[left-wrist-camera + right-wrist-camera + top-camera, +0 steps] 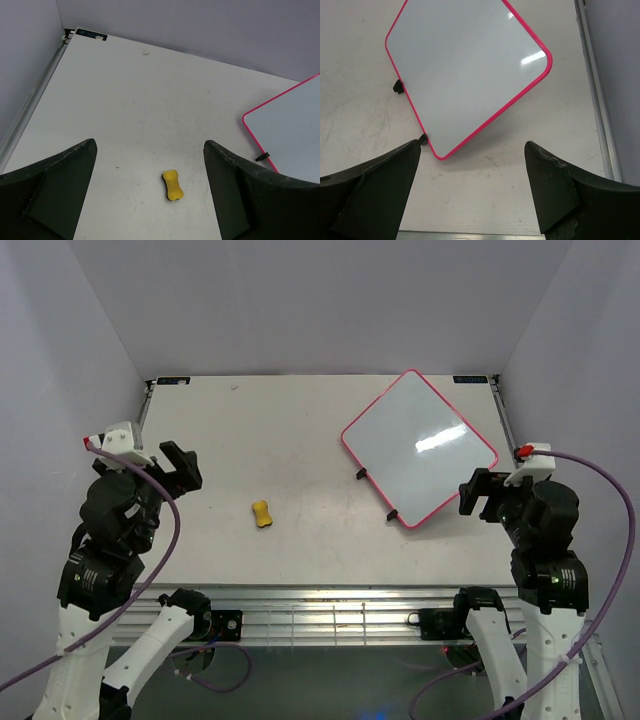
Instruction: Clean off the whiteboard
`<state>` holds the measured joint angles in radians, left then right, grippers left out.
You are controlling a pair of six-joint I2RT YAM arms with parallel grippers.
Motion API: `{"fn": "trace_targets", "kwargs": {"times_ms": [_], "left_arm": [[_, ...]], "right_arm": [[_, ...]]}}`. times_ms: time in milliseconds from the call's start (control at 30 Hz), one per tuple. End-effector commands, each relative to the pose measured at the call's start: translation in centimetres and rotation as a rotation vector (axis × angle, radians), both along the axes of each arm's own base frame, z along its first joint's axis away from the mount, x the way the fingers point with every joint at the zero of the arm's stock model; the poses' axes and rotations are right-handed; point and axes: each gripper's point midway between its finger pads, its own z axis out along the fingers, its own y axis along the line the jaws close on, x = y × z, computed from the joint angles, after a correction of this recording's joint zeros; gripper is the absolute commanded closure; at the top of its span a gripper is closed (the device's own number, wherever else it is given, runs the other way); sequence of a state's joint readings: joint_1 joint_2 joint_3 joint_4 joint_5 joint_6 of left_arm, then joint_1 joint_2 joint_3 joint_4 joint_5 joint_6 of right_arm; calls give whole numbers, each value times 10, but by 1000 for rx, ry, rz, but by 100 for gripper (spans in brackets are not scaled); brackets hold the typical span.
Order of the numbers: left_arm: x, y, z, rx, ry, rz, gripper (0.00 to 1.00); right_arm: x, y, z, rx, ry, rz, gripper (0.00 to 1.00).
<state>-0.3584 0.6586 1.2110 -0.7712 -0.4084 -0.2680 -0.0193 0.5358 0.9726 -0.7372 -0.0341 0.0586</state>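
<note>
White table [280,430], pale lilac walls on three sides.

My right pincer [480,496] [471,146]: jaws spread wide, nothing between them. The arm is folded upright on the near right, with the wrist tipped forward and down and the fingers raised off the table. They aim at the whiteboard [418,445] [465,65]. From above, my fingertips overlap the whiteboard's near right edge; they look raised above it, and I can't tell any contact. In the right wrist view the whiteboard lies just ahead of my finger pads [375,190]. Its nearest rounded corner falls between the two fingers, closer to the left one.

My left pincer [183,468] [149,145]: also wide open, holding nothing. The arm is hunched on the near left, wrist lifted and fingers angled down and across toward the whiteboard's side. It is well apart from the whiteboard. The left wrist view catches only one pink-framed corner [295,135] at the right.

The whiteboard lies flat on the table, turned diamond-wise. Its glossy white face is up with a glare patch, inside a thin pink-red frame. Two small black feet [359,475] [397,86] stick out along its near left edge.

Yellow peanut-shaped eraser [262,514] [172,185]: on the table well left of the whiteboard, between it and my left pincer. Neither pincer touches it.
</note>
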Motion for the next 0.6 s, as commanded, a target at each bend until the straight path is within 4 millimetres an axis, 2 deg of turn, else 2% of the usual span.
{"fn": "trace_targets", "kwargs": {"times_ms": [0,33,133,167,300,567], "left_arm": [[-14,9,-1,40,6,12,2],[-16,10,-2,36,3,11,2],[-21,7,-12,9,-8,-6,2],[-19,6,-22,14,10,-13,2],[-18,3,-33,-1,32,-14,2],[-14,-1,-33,-20,27,-24,2]], "right_arm": [[-11,-11,6,-54,-42,-48,10],[-15,-5,9,-58,-62,-14,10],[-20,-7,14,-77,-90,-24,10],[-21,-8,15,-79,-94,-27,10],[-22,-9,21,-73,-121,-36,10],[-20,-4,16,-64,-119,-11,10]]}}
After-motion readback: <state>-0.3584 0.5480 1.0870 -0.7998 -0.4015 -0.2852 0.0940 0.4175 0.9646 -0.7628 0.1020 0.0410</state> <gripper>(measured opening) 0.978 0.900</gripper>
